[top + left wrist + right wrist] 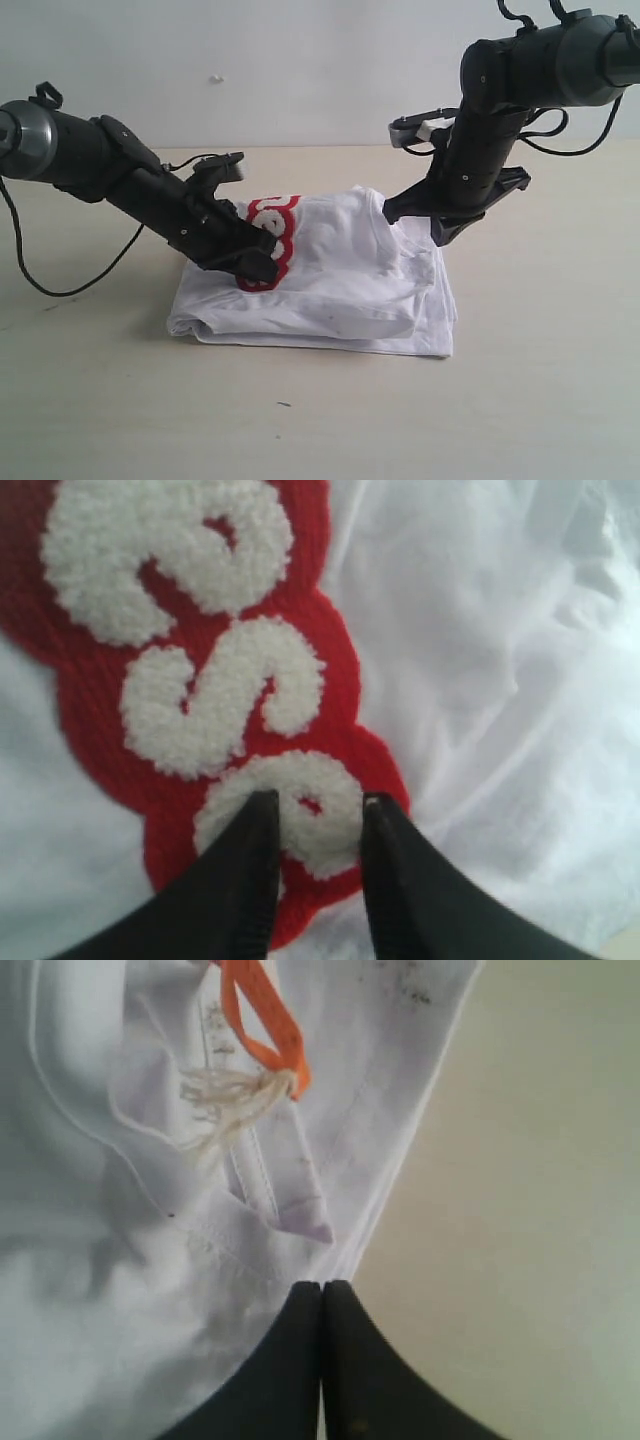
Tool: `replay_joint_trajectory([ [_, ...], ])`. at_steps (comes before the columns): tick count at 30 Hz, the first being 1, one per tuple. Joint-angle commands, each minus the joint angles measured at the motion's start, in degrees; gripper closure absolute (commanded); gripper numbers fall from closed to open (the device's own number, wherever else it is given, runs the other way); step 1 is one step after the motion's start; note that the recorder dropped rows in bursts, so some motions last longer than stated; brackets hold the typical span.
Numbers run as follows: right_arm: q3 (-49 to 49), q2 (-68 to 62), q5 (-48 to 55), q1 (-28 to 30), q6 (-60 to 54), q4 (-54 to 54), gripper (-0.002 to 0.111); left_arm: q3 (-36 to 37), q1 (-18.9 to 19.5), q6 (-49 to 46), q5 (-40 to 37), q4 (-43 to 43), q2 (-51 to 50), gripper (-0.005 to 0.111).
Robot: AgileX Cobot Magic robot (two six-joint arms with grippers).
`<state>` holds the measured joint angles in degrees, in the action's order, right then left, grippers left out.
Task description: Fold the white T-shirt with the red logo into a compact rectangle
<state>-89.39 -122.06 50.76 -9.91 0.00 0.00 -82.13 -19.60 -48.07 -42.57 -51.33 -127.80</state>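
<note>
Over the table [100, 400] the left arm [110, 165] comes in from 9 o'clock and slopes down toward 4 o'clock. The right arm [490, 130] bends down from 1 o'clock toward 7 o'clock. The shirt [340, 290] lies in layers at the middle, between both. The left tool [320, 802] is over the logo [200, 690] at the shirt's 10 o'clock side, jaws a little apart. The right tool [322, 1288] is closed and empty by the shirt's edge at 1 o'clock, near the orange tag [262, 1020].

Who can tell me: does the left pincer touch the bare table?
No, the left pincer straddles a fluffy letter of the red logo on the white T-shirt.
</note>
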Motion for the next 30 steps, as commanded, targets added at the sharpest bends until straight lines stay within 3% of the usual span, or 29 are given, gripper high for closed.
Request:
replay_joint_trajectory([
  [1,-0.34,0.76,-2.59,-0.04,0.32,0.00,0.108,0.67,0.18,-3.52,-4.64,-2.19,0.84,0.076],
  [7,-0.34,5.21,-6.25,-0.04,7.60,-7.71,0.108,0.67,0.40,-5.68,-5.76,-0.89,9.57,0.078],
  [12,2.60,10.39,-6.39,-0.04,10.45,-14.99,0.108,0.81,1.03,-5.83,-1.04,0.62,17.16,0.106],
  [17,7.75,16.32,-7.97,-0.04,14.58,-20.12,0.108,5.07,1.16,-6.06,8.55,0.97,24.66,0.107],
  [25,18.63,27.12,-18.18,-0.04,18.25,-20.54,0.108,18.58,1.16,-7.40,28.73,1.42,39.81,0.107],
  [30,25.63,34.66,-22.97,-0.04,18.65,-20.54,0.108,25.08,1.16,-7.26,34.63,0.04,48.63,0.107],
])
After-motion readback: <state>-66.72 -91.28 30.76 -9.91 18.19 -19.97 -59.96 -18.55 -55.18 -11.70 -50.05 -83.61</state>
